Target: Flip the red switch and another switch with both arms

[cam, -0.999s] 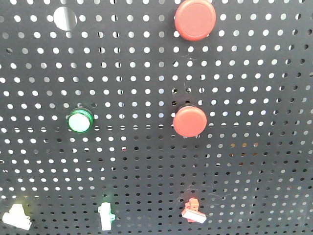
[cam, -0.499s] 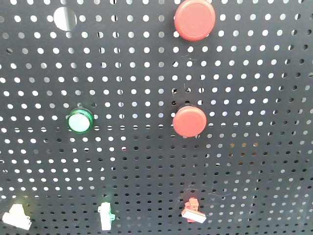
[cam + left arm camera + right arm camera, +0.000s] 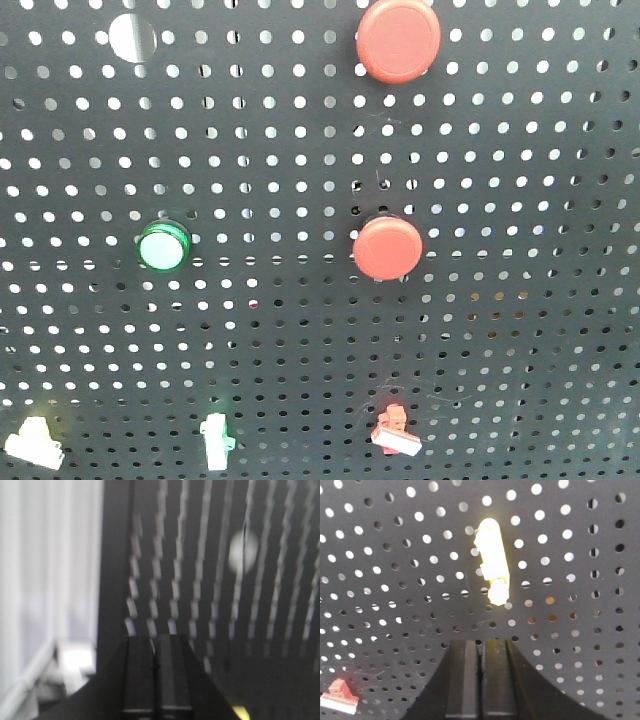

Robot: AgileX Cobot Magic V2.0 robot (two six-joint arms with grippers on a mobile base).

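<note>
The red switch [image 3: 397, 432], a tiny red toggle with a white lever, sits low on the black pegboard [image 3: 300, 330]. It also shows at the lower left of the right wrist view as the red switch [image 3: 339, 697]. A cream toggle, the other switch [image 3: 35, 443], is at the bottom left corner. My right gripper [image 3: 481, 642] is shut with nothing in it, close below a pale yellow toggle-like piece [image 3: 492, 562]; I cannot tell whether that is the same cream toggle. My left gripper [image 3: 156, 640] is shut and empty near the board's left edge. Neither arm shows in the front view.
Two big round red push buttons [image 3: 398, 40] [image 3: 388, 248] and a green round button [image 3: 163, 246] stick out of the board. A slim white-and-green toggle [image 3: 215, 440] sits between the two switches. A larger round hole [image 3: 132, 37] is at the top left.
</note>
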